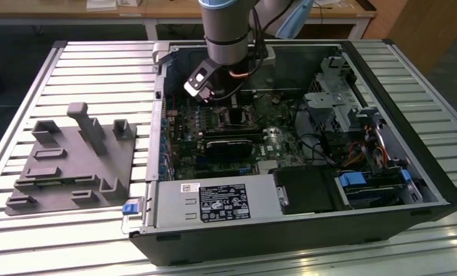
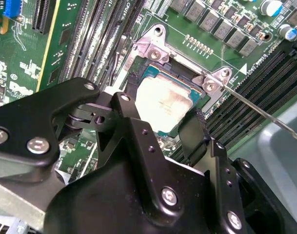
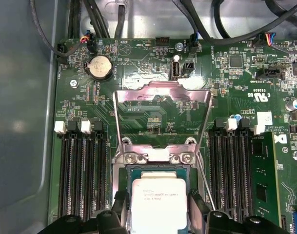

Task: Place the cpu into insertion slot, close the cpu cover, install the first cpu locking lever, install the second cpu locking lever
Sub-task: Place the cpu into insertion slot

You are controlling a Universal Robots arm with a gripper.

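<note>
The robot arm is reaching straight down into the open computer case, which is lying on the slatted tabletop. The hand is hanging low over the green board and pointing down. I think that is so the chip can go in flat and not at a slant.

In the first wrist view the hand is open around the cpu. Its two black fingers are spread wide at two opposite edges, leaving the pale metal face bare. I think it is staying open around the edges so nothing is pressing on the top. The cpu is sitting right over the insertion slot, lined up with its black frame. I cannot tell if it is all the way down.

The cpu cover is tipping back, away from the slot, so the way in is open. In the second wrist view a thin wire lever is sticking out to one side, unhooked, which I think is letting the cover stand up like that. A grey tray is resting on the tabletop at the exterior view's left, well apart from the case.
</note>
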